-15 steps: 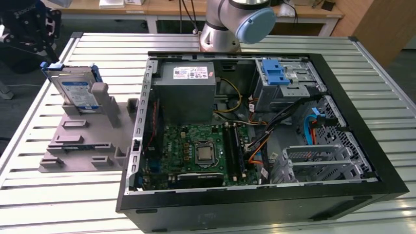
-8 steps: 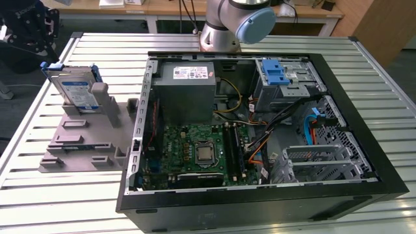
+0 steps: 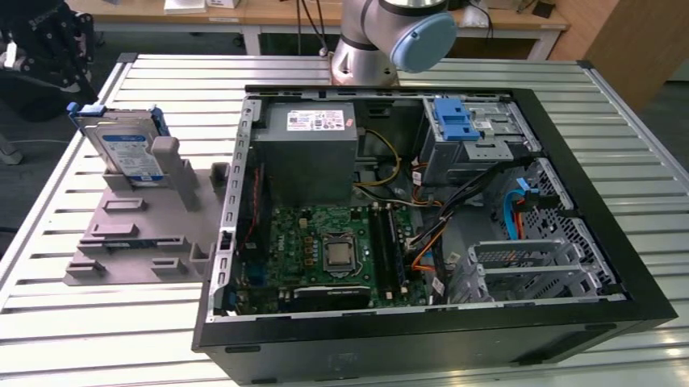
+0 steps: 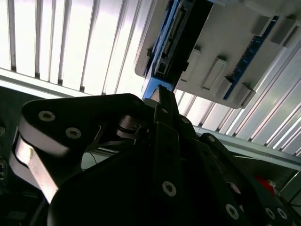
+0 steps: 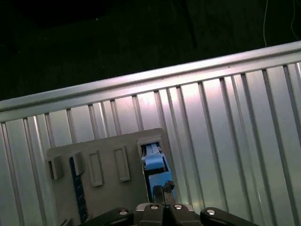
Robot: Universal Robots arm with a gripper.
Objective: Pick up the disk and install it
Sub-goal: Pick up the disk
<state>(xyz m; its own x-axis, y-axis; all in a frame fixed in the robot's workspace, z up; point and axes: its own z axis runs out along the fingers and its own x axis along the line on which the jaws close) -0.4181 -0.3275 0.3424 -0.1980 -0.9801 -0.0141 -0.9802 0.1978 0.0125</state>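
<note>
We see the computer case (image 3: 431, 330) open on top; inside it, power-supply box (image 3: 306, 157), cables (image 3: 453, 201) and drive cage (image 3: 479, 137) crowd its far half. At the exterior view's left of the case, bare table (image 3: 108, 339) surrounds the grey holder (image 3: 140, 234) with the disk (image 3: 124, 153) upright in it. Arm base (image 3: 372, 48) stands behind the case.

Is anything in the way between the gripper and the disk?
Nothing visible. In the first wrist view the gripper is right at the blue edge of the disk, which stands in the grey holder.
</note>
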